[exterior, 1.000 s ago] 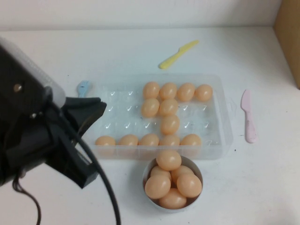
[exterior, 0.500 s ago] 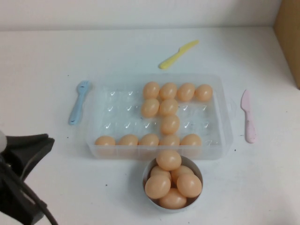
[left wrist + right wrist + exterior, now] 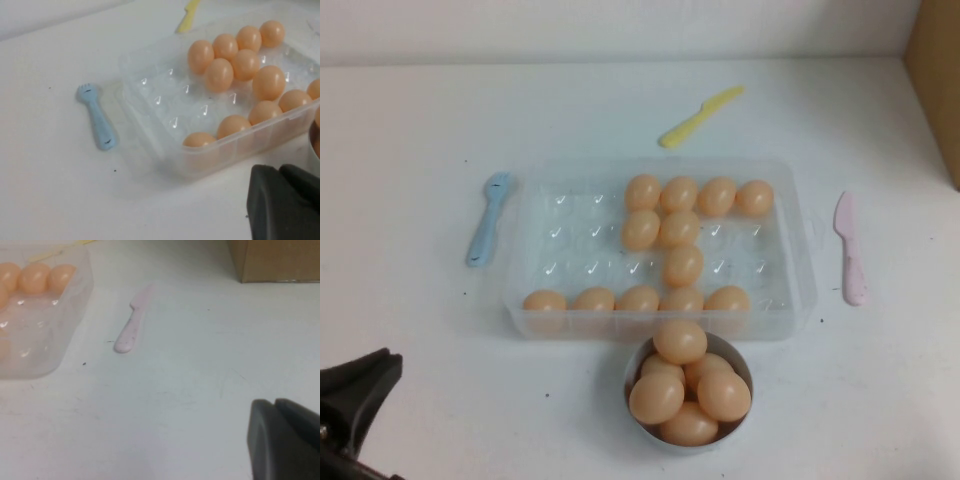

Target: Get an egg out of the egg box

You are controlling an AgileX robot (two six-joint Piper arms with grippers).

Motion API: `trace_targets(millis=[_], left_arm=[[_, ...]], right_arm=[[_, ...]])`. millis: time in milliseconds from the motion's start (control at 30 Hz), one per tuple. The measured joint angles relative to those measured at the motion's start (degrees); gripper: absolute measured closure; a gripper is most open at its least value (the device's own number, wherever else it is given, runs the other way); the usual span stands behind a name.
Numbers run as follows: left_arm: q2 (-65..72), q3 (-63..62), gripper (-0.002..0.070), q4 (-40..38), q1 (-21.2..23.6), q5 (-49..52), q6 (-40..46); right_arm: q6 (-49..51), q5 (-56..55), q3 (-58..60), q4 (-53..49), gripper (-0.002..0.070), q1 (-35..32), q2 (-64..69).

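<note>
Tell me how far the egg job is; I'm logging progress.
Done: six eggs sit heaped in the bowl beside the egg box. In hand: nothing; the left gripper is shut and empty at the table's near left corner, the right gripper also shut, off by the pink knife. Left: twelve eggs remain in the box.

A small round bowl stands near the front of the white table, heaped with peach-orange eggs. A blue fork lies on the left, its tines pointing to the far side. A yellow knife lies on the far side, slanted, with its far end toward the right. A pink knife lies on the right, running near to far. At the far right edge stands a brown cardboard box. A pale wall runs along the far edge of the table.
</note>
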Motion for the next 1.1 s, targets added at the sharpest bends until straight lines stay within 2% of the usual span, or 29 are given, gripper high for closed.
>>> trace_targets(millis=[267, 700, 833, 1000, 1100], left_arm=[[-10.82, 15.88, 0.0678, -6.61, 15.34, -16.78, 0.72], [-26.93, 22.48, 0.0678, -19.56, 34.97, -15.52, 22.65], [-27.17, 22.48, 0.0678, -20.44, 37.88, -10.57, 25.89], [-27.17, 22.48, 0.0678, -21.50, 38.28, -2.14, 26.94], [-27.17, 22.48, 0.0678, -22.63, 38.28, -0.84, 28.43]], right_arm=[[0.00, 0.00, 0.00, 0.00, 0.0694, 0.00, 0.00], [0.00, 0.00, 0.00, 0.00, 0.0694, 0.00, 0.00], [0.00, 0.00, 0.00, 0.00, 0.0694, 0.00, 0.00], [0.00, 0.09, 0.00, 0.00, 0.0694, 0.00, 0.00], [0.00, 0.09, 0.00, 0.00, 0.0694, 0.00, 0.00]])
